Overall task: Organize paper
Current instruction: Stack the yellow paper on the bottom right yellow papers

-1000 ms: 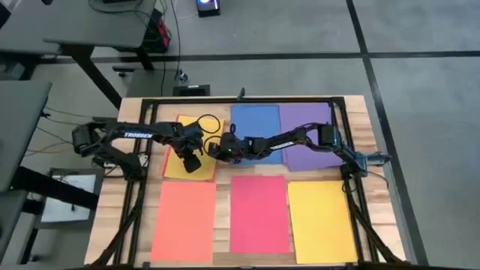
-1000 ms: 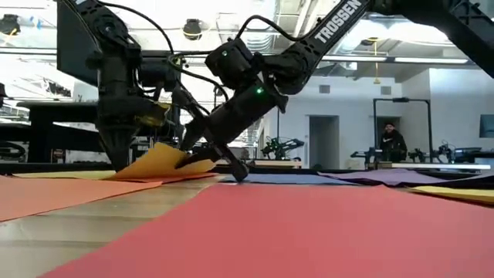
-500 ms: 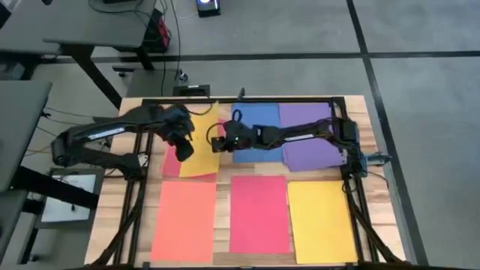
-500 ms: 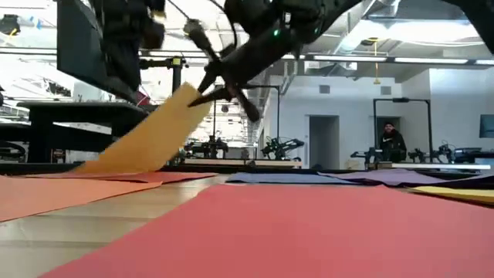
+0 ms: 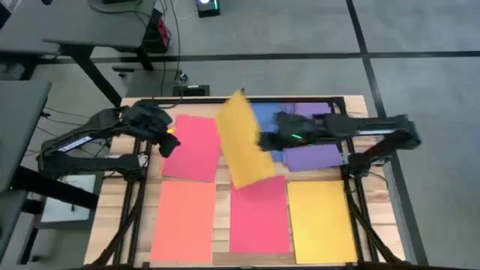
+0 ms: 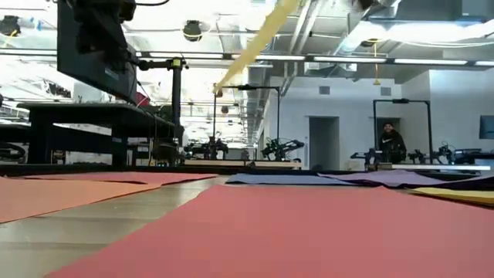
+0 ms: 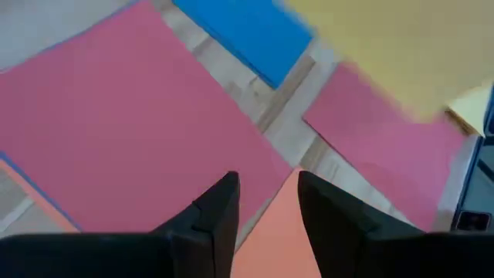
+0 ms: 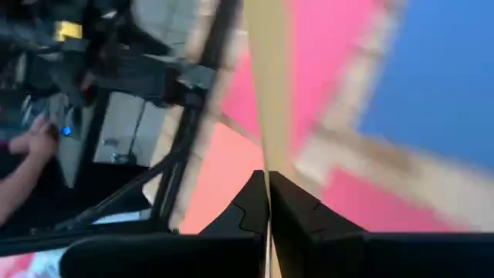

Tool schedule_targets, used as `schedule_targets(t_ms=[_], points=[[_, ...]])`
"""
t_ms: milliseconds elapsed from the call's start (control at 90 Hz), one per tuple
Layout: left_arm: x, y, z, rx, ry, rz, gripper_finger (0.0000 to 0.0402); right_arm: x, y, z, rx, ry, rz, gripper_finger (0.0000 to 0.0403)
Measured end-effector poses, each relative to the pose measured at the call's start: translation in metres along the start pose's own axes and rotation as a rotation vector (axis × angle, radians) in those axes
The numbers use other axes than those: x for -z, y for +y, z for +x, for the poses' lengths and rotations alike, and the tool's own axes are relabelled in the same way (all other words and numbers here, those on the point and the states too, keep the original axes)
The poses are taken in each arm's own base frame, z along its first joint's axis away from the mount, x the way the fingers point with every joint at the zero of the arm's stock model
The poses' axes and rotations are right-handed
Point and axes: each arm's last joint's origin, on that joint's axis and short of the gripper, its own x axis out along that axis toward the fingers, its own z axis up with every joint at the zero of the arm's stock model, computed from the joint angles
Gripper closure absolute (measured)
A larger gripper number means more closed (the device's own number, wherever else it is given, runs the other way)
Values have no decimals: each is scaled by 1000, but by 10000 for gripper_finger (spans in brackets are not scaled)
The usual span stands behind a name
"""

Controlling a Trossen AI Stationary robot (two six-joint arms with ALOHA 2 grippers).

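Matt paper sheets (image 5: pixel 259 214) on pale, smooth-grained wooden tabletop (image 5: pixel 360 120)

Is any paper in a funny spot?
Yes. One yellow sheet is up in the air, tilted, pinched in the right claw above the table. The other sheets lie flat. The left claw is open, holding nothing.

Pale wooden tabletop (image 5: pixel 222 229), its planks showing as bare strips. A black metal frame (image 5: pixel 339 112) borders the tabletop along its far edge and both sides. Beyond the tabletop's far edge lies a grey floor (image 5: pixel 300 45) crossed by dark seams. A grey desk (image 5: pixel 71 26) stands off the far-left corner. In the low view, a person in dark clothing (image 6: pixel 392 144) is far behind the tabletop, beside a doorway (image 6: pixel 320 142).
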Motion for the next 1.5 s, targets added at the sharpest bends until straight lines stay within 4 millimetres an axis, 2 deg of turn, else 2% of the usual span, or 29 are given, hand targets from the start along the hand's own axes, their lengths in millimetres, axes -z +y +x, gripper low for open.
schedule_targets(t_ms=[122,211,278,356,611,722,844,989,1178,1322,1500], points=[[2,-2,-2,42,10,11,283,55,-30,-36,192,60,109,403],[2,-3,-1,51,15,49,283,90,-44,-52,281,100,149,403],[2,-4,-1,55,17,87,283,112,-53,-56,361,128,131,403],[3,-5,-1,58,21,119,283,134,-59,-50,487,199,77,403],[3,-5,-1,56,19,167,283,195,-81,-12,860,200,-94,403],[3,-5,0,52,18,170,283,225,-95,-1,1007,223,-113,403],[2,-5,0,52,15,174,283,249,-106,15,1103,228,-113,403],[2,-5,0,51,9,202,283,263,-114,36,1164,198,-98,403],[2,-5,0,48,7,193,283,256,-112,64,1195,128,-49,403],[2,-5,0,47,9,175,283,247,-110,65,1238,89,-42,403],[2,-5,0,45,12,163,283,249,-110,59,1258,126,-30,403]])
